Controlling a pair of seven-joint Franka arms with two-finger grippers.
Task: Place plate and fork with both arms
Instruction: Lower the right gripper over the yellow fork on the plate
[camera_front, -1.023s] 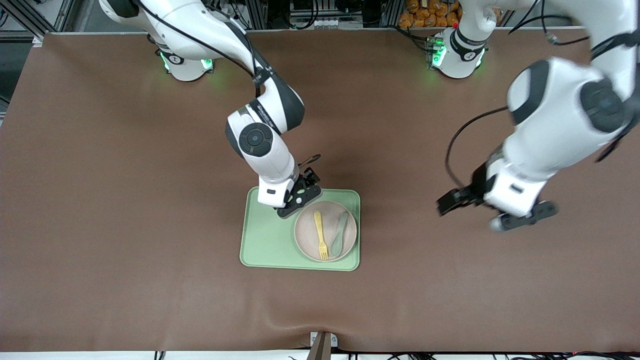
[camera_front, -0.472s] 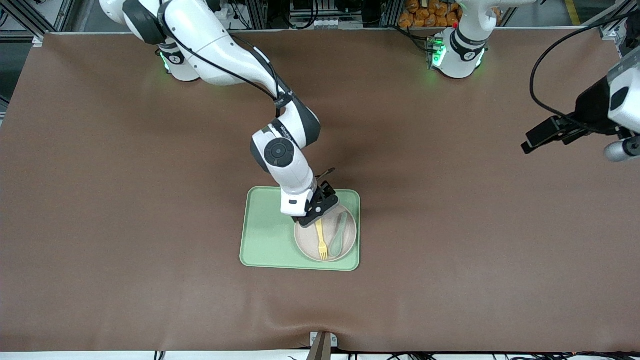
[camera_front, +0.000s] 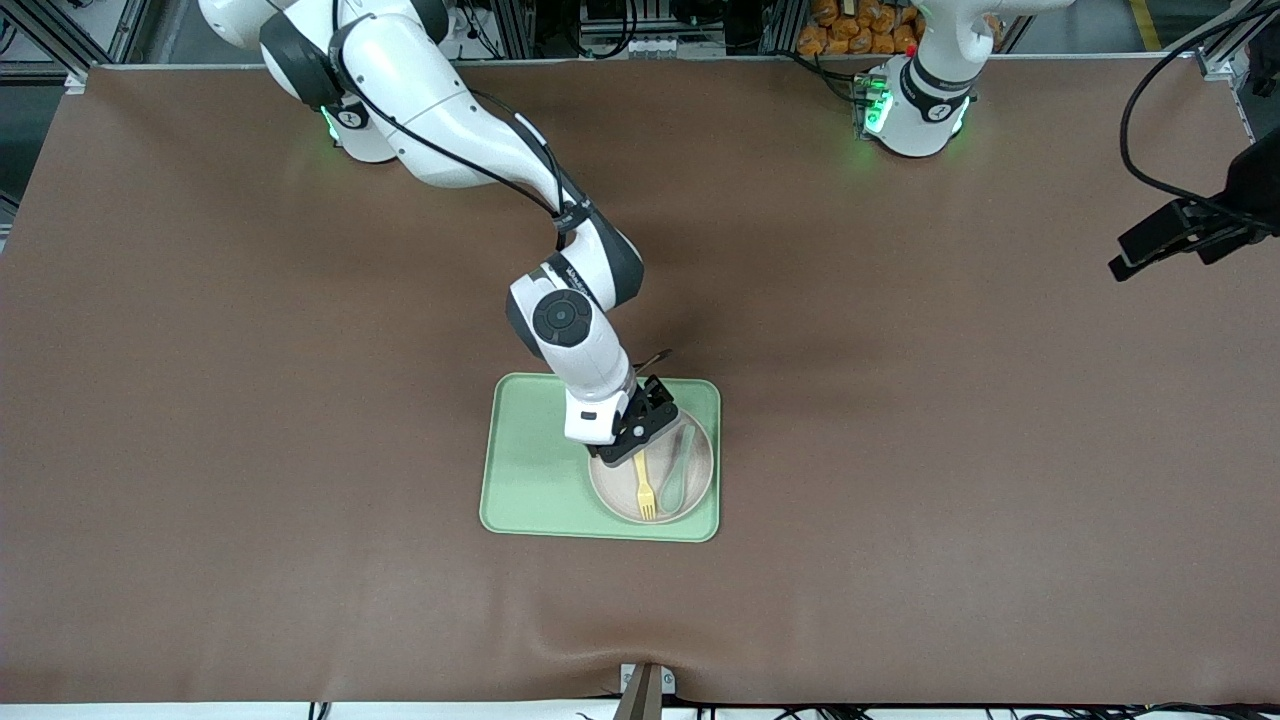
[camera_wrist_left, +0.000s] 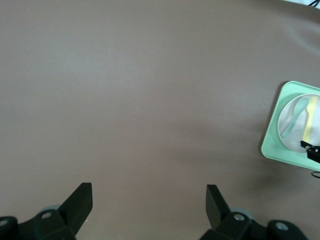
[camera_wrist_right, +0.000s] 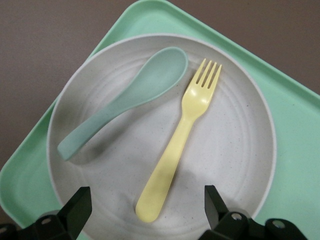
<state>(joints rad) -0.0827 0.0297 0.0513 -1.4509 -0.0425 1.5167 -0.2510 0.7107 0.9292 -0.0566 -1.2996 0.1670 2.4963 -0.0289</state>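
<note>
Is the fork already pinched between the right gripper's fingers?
No: in the right wrist view the fork lies loose on the plate, with the right gripper open above its handle.

Both arms were glossy white shells broken by dark grey joint bands. The right arm (camera_front: 470, 150) carried a round dark grey cap with a small hub on its wrist joint, and a thin black cable ran along its casing. Its gripper (camera_front: 632, 440) was black, with small pale marks on the body. Each base (camera_front: 915, 110) glowed green. The left gripper (camera_front: 1180, 235) was black, a black cable looping above it. Its black fingers (camera_wrist_left: 80, 200) were blunt and wedge-shaped, with silver screws.
</note>
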